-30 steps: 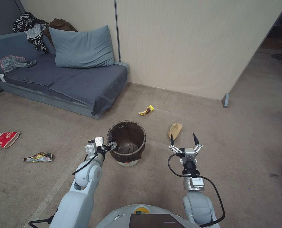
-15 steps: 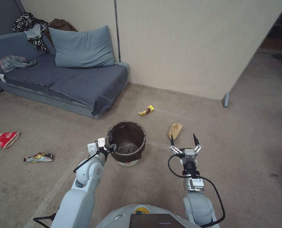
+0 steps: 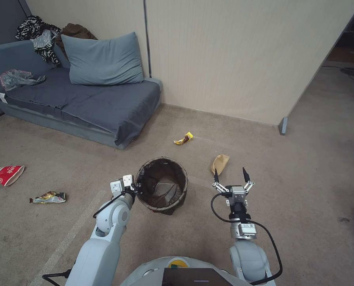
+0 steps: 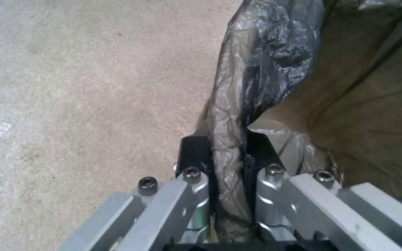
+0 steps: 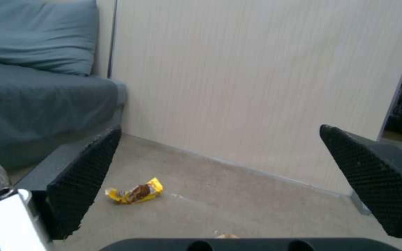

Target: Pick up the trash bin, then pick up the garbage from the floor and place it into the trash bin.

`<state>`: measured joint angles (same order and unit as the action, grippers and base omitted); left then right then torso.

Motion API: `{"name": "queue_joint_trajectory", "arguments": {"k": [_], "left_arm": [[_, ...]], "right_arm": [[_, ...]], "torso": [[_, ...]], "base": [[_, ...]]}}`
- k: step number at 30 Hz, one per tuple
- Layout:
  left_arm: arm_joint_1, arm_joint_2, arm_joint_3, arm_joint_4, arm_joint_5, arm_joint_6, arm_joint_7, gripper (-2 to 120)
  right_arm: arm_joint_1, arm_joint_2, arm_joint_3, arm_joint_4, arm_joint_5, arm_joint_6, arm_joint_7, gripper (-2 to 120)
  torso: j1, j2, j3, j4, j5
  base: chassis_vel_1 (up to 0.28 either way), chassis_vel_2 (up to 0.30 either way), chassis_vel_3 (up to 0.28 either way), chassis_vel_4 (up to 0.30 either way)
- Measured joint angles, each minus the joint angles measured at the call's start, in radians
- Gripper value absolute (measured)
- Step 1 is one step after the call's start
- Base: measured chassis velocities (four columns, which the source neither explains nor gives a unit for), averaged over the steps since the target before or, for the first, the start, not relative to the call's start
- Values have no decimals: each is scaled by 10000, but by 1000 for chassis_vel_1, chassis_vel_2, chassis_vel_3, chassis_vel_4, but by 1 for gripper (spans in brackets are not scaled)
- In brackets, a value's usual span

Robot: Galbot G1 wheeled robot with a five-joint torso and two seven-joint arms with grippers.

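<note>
Left gripper (image 3: 136, 188) at frame centre, arm bent and reaching forward, clamped on the bin (image 3: 162, 185) rim and liner (image 4: 238, 115), bin tilted, right gripper (image 3: 229, 175) spread wide at centre right, forearm upright, yellow wrapper (image 3: 183, 138) on floor above.

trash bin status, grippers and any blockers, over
Left gripper shut on trash bin rim. Right gripper open, empty. Nothing in the way.
</note>
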<state>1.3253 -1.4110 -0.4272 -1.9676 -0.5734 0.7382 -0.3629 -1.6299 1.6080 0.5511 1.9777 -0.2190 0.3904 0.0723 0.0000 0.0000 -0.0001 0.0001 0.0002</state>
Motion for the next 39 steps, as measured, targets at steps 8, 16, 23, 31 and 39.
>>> {"name": "queue_joint_trajectory", "arguments": {"k": [8, 16, 23, 31, 39], "left_arm": [[1, -19, 2, 19, 2, 0, -22, 7], [-5, -17, -10, 47, 7, -8, -50, 7], [32, -18, -42, 83, 30, -27, -65, 7], [120, -17, -64, -19, 198, -23, -68, 7], [1442, -11, -381, -1871, 2770, -712, 593, 7]], "right_arm": [[-1, 0, 14, 3, 7, 1, 0, 100], [-5, 1, 23, 13, 17, 1, -2, 100], [57, 0, 22, 56, -27, -44, 108, 100], [88, 1, 6, 215, -246, -242, 298, 100], [190, 1, -59, 224, 212, -51, 376, 100]], "torso": [[0, 0, 0, -2, -2], [0, 0, 0, -2, -1], [0, 0, 0, 0, -1], [0, 0, 1, -2, -4], [0, 0, 1, 1, -1]], "base": [[0, 0, 0, 0], [0, 0, 0, 0], [0, 0, 0, 0], [0, 0, 0, 0], [0, 0, 0, 0]]}}
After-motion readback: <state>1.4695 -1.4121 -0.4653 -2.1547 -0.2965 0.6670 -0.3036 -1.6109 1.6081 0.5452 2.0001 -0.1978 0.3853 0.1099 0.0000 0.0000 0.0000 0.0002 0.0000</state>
